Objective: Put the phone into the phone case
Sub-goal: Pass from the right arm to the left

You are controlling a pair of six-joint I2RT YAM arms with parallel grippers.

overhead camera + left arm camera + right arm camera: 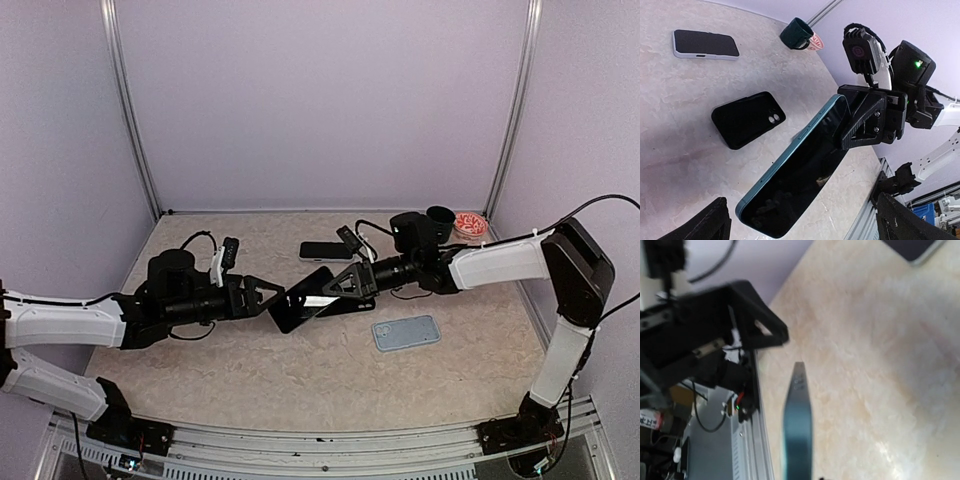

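A teal phone [805,170] with a dark screen hangs tilted above the table, and my right gripper [870,120] is shut on its upper end. Seen from above, the phone [303,303] bridges the two grippers mid-table. My left gripper [810,222] is open, its fingers [712,222] standing wide on either side of the phone's lower end without touching it. The black phone case [747,119] lies flat on the table beyond the phone, camera cutout showing. The right wrist view shows the phone [797,425] edge-on and blurred.
A second phone [325,250] with a pale rim lies screen-up behind the grippers. A light blue flat case or phone [405,333] lies front right. A dark cup [440,215] and a red-patterned dish [470,224] stand at the back right, near the wall post.
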